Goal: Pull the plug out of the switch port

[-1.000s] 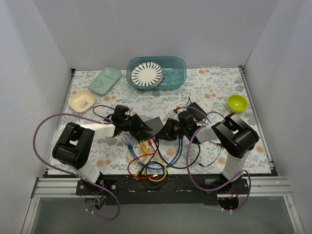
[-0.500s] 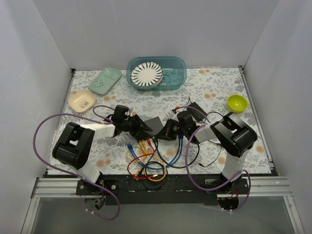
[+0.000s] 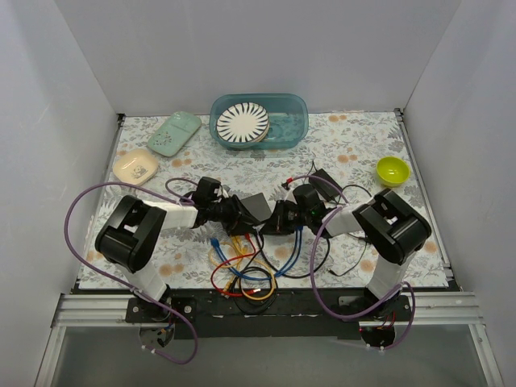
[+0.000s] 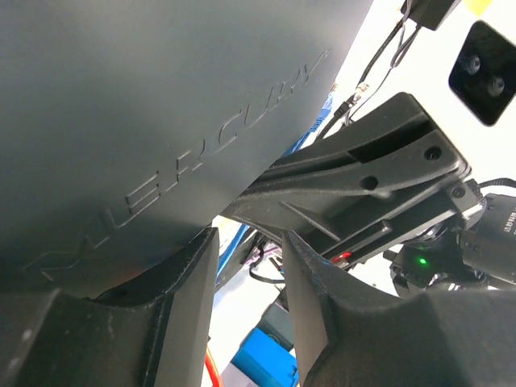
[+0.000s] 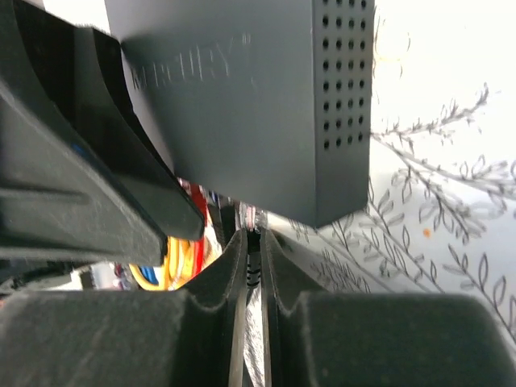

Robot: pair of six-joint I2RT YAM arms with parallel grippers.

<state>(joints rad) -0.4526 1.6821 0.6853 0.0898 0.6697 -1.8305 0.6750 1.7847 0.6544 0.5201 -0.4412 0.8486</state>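
Observation:
The dark grey switch [image 3: 258, 203] lies mid-table between both grippers. It fills the upper left of the left wrist view [image 4: 145, 121] and the top of the right wrist view [image 5: 258, 105]. My right gripper [image 3: 276, 218] [image 5: 253, 238] is shut on a black plug [image 5: 253, 266] right at the switch's port edge. My left gripper [image 3: 240, 211] [image 4: 248, 242] is against the switch's left side, its jaws apart with nothing between them. A blue plug [image 4: 270, 355] shows through the gap.
Blue, yellow, red and black cables [image 3: 246, 266] coil in front of the switch. A black power adapter [image 3: 325, 181] lies behind my right arm. A teal bin [image 3: 294, 109] with a striped plate [image 3: 243, 122] stands at the back, a yellow-green bowl [image 3: 393, 170] right, two dishes [image 3: 135, 168] left.
My left gripper has moved right, closer onto the switch's left side. My right gripper has closed at the port edge.

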